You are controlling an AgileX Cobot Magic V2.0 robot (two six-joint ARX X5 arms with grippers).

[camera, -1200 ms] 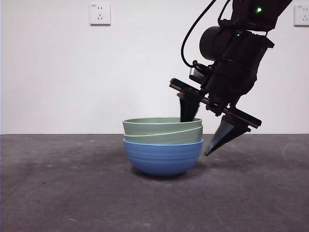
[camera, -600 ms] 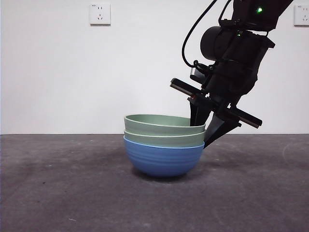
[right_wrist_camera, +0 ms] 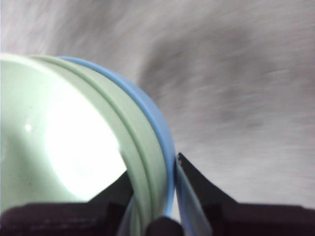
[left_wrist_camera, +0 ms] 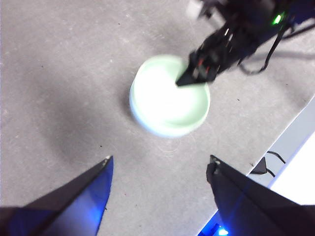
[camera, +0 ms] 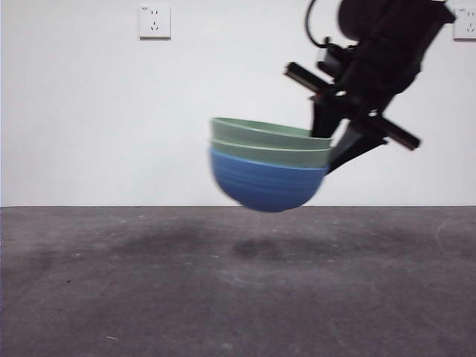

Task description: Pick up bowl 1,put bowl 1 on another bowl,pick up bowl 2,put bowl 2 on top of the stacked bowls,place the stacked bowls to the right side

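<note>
Front view: my right gripper (camera: 331, 152) comes in from the upper right and is clamped on the rim of the stacked bowls (camera: 269, 172), one jaw inside the top green bowl, the other outside against the blue wall. The stack is off the grey table (camera: 149, 297), hanging in the air clear above it, tilted a bit with the gripped side lower. Blue bowl (camera: 264, 186) is at the bottom, two pale green bowls (camera: 268, 141) nested inside it, rims close together. A faint shadow (camera: 260, 249) lies on the table below the stack. White wall behind with a socket (camera: 155, 21) high up, left of the stack, and part of another socket (camera: 465, 26) at the right edge.

Right wrist view: my jaws pinch the layered rims, green inside, blue edge outside (right_wrist_camera: 162, 142); the bowl interior is washed out bright, the table behind is blurred.

Left wrist view: my left gripper (left_wrist_camera: 160, 169) hangs high above the table, jaws spread wide, holding nothing. It looks down on the stack (left_wrist_camera: 167, 105), well apart from it, with my right arm (left_wrist_camera: 231, 34) reaching onto the far rim of the stack.
</note>
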